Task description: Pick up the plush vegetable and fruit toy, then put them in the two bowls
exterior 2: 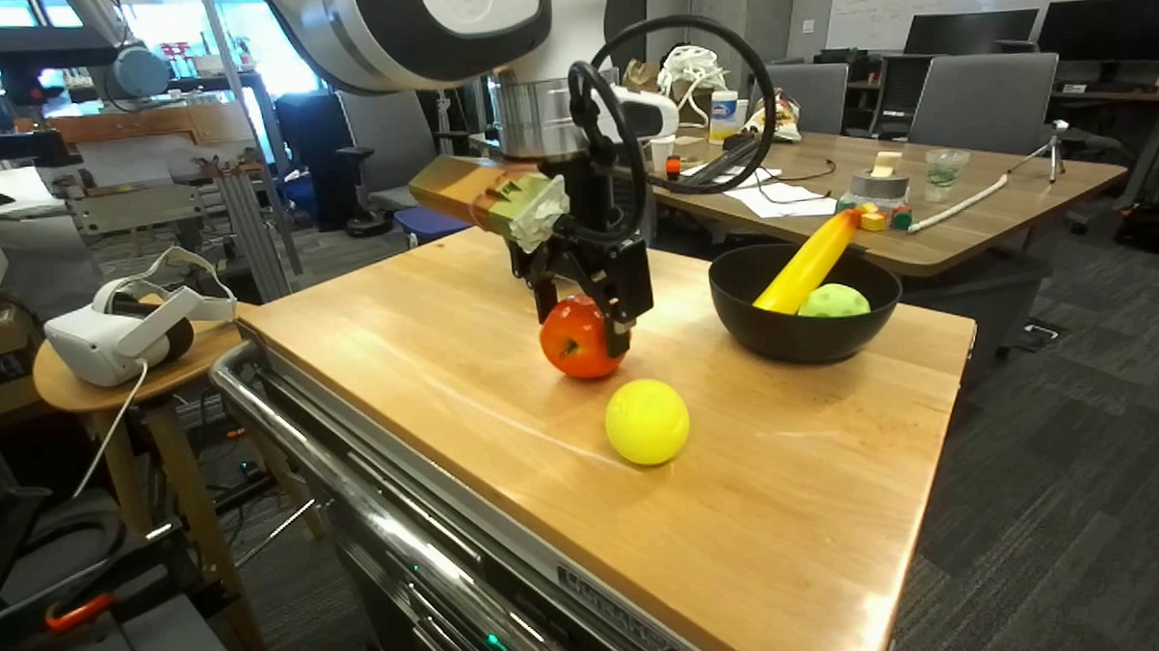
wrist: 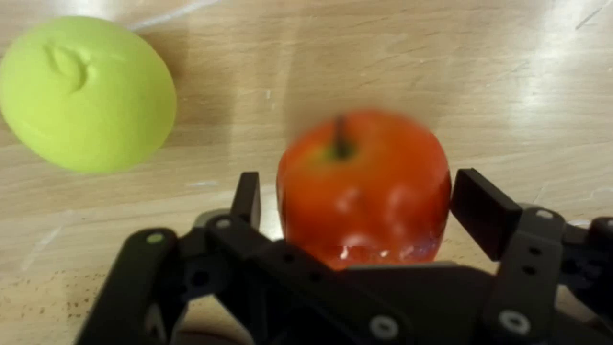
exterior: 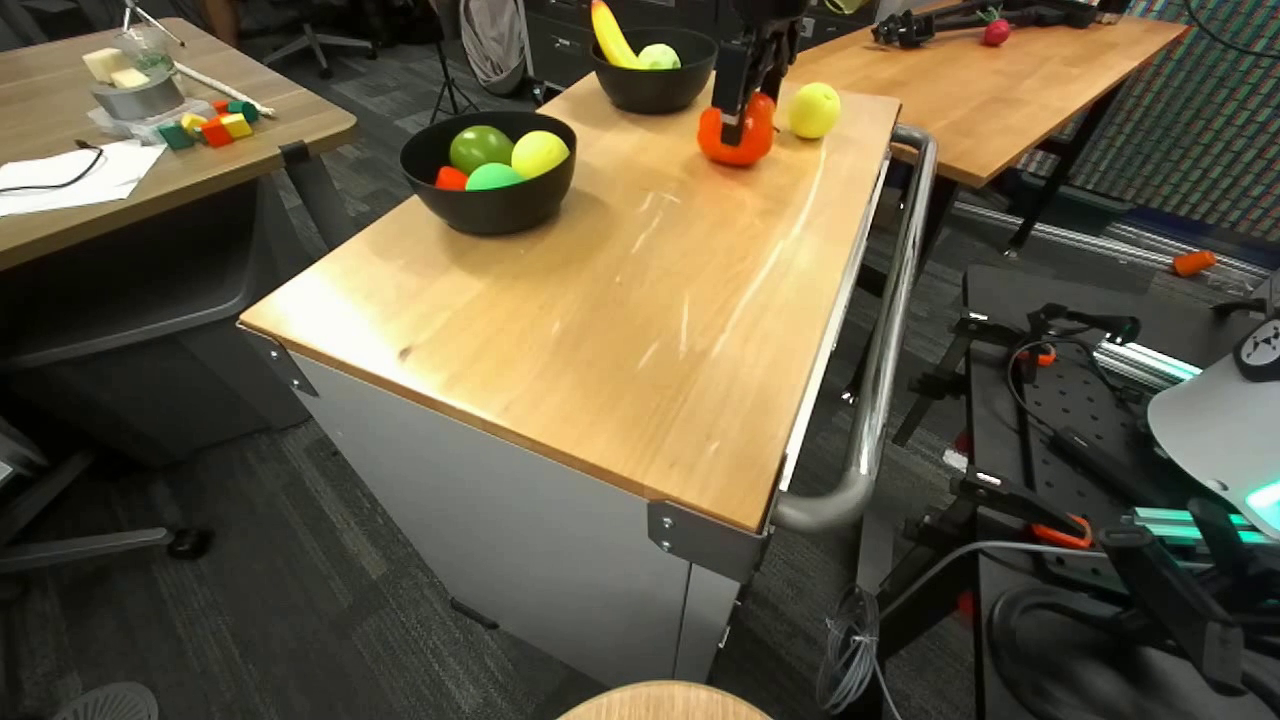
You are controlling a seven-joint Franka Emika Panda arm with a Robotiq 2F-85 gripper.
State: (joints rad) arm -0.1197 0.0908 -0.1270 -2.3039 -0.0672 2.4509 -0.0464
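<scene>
"So, what stands nearest in an exterior view?"

"A black bowl (exterior: 490,208), by the long edge of the bench (exterior: 600,330), the one across from the metal rail (exterior: 887,400). In it sit a dark green toy (exterior: 481,148), a yellow toy (exterior: 540,153), a light green toy (exterior: 494,177) and a red toy (exterior: 451,178), the last partly hidden."

"And next?"

"The red apple (exterior 2: 573,337), on the bench between the two long edges. The tool (wrist: 359,206) reaches down over it, jaws spread wide to either side. In the wrist view a gap shows by one of its fingers (wrist: 246,199); the opposite one is so close that I cannot tell whether it touches."

"What about the yellow ball (exterior: 815,110)?"

"Near the apple but apart from it, closer to the rail edge."

"Then the second bowl (exterior: 652,93)?"

"Black too, toward the far corner on the side across from the rail. A banana (exterior: 614,38) tilts up past its rim, and a pale green toy (exterior: 660,57) lies just beside the banana."

"Anything past the bench?"

"Yes, a red radish (exterior: 996,33) with green leaves, on a far table (exterior: 1000,90)."
</scene>
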